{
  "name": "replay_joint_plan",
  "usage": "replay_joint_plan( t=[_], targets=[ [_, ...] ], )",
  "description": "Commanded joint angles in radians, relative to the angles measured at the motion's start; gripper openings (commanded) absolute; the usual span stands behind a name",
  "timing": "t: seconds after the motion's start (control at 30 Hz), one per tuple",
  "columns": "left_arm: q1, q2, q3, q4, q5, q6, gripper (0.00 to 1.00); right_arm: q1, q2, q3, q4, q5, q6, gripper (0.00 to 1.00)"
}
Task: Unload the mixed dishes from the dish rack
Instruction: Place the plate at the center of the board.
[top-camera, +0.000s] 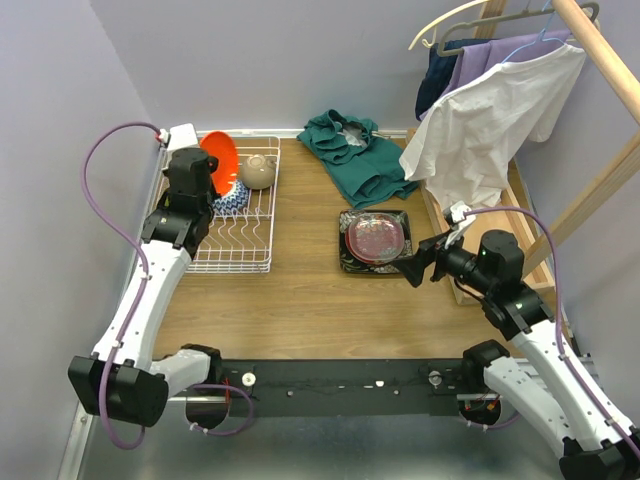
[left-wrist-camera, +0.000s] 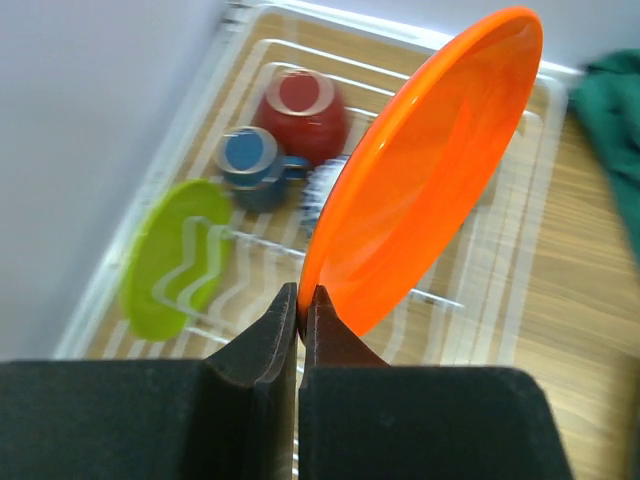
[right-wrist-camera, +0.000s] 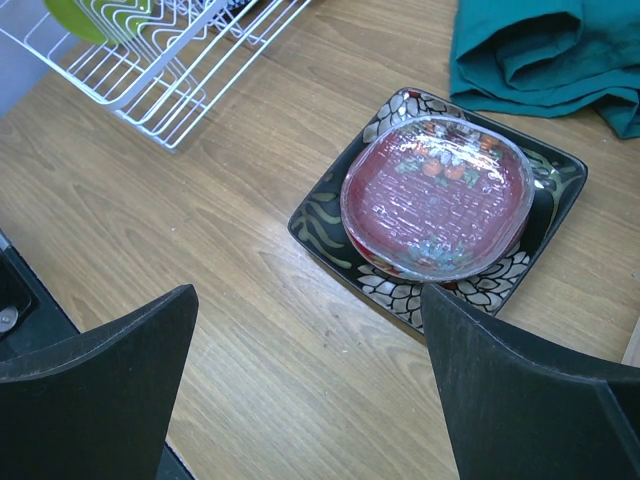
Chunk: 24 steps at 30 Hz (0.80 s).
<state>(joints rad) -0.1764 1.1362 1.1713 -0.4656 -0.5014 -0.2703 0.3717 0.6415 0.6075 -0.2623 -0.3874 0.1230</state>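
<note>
Top external view: the table (top-camera: 300, 310) carries the dish rack (top-camera: 243, 262) at ten o'clock. The black square plate (right-wrist-camera: 330, 225) sits toward three o'clock, with the red-patterned bowl (right-wrist-camera: 435, 195) resting on it. The orange plate (left-wrist-camera: 430, 170) stands tilted over the rack's twelve o'clock end, its rim pinched tight in the left pincer (left-wrist-camera: 300, 310). The lime-green plate (left-wrist-camera: 175, 255), blue mug (left-wrist-camera: 250, 160) and red cup (left-wrist-camera: 300, 110) lie inside the rack. The right pincer (right-wrist-camera: 308, 300) gapes wide and empty, above the table near the black plate.

Bowl (top-camera: 377, 236) sits on plate (top-camera: 347, 263), right of rack (top-camera: 232, 268)
</note>
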Motion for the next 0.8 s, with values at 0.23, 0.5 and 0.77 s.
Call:
replay_joint_plan(
  t=[0.23, 0.5, 0.77],
  targets=[
    [-0.323, 0.18, 0.054, 0.126, 0.369, -0.277, 0.0, 0.004, -0.037, -0.012, 0.017, 0.044, -0.016, 1.0],
    [-0.492, 0.422, 0.145, 0.196, 0.491, -0.378, 0.0, 0.004, -0.069, -0.014, 0.011, 0.104, -0.016, 1.0],
    [-0.537, 0.638, 0.275, 0.156, 0.583, -0.443, 0.0, 0.004, -0.085, -0.015, 0.005, 0.114, -0.014, 1.0]
  ],
)
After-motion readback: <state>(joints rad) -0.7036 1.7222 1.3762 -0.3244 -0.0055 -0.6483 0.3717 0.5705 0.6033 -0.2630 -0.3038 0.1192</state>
